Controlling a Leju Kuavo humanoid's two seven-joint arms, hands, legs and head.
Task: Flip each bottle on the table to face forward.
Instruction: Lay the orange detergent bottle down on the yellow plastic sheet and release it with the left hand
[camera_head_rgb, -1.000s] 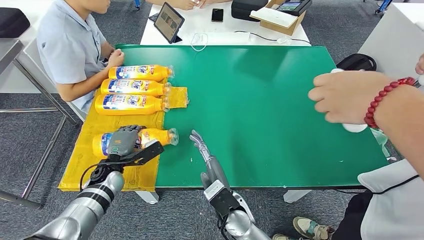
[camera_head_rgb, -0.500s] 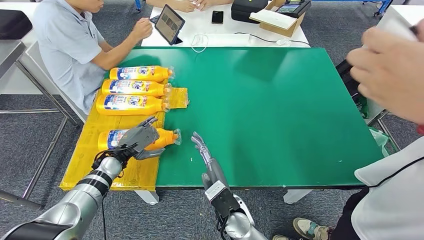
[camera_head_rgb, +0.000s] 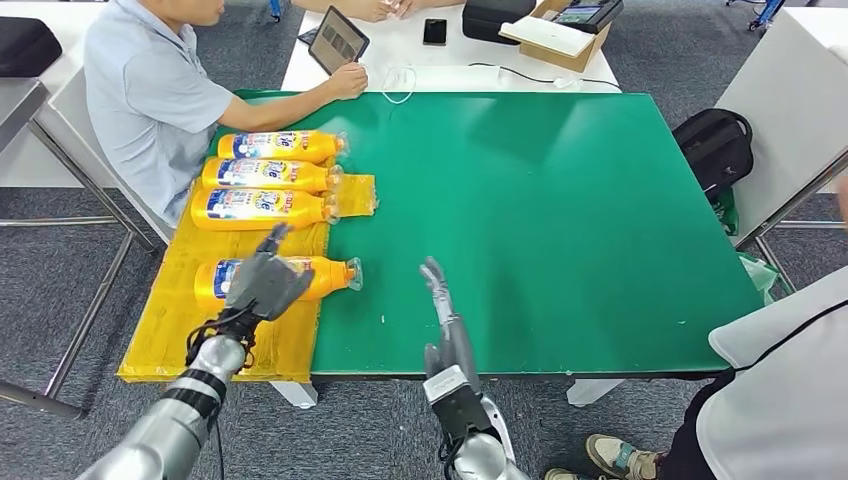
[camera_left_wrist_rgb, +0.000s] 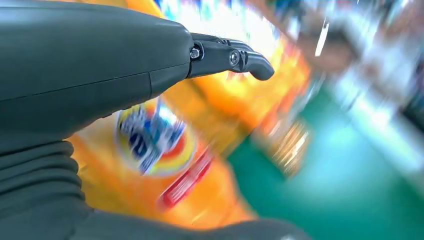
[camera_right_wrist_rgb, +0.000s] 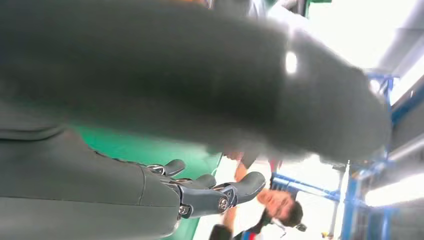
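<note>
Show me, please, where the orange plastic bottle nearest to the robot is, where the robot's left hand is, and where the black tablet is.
Orange plastic bottle nearest the robot (camera_head_rgb: 325, 274): head view, on its orange neck end.
Left hand (camera_head_rgb: 264, 284): head view, on its grey back.
Black tablet (camera_head_rgb: 336, 43): head view, on its dark screen.

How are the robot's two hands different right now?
The left hand is over the nearest orange bottle on the yellow cloth; the right hand hangs over bare green table, near no bottle. The left hand's fingers spread across the bottle; the right hand's point straight forward. Both are grey and hold nothing.
</note>
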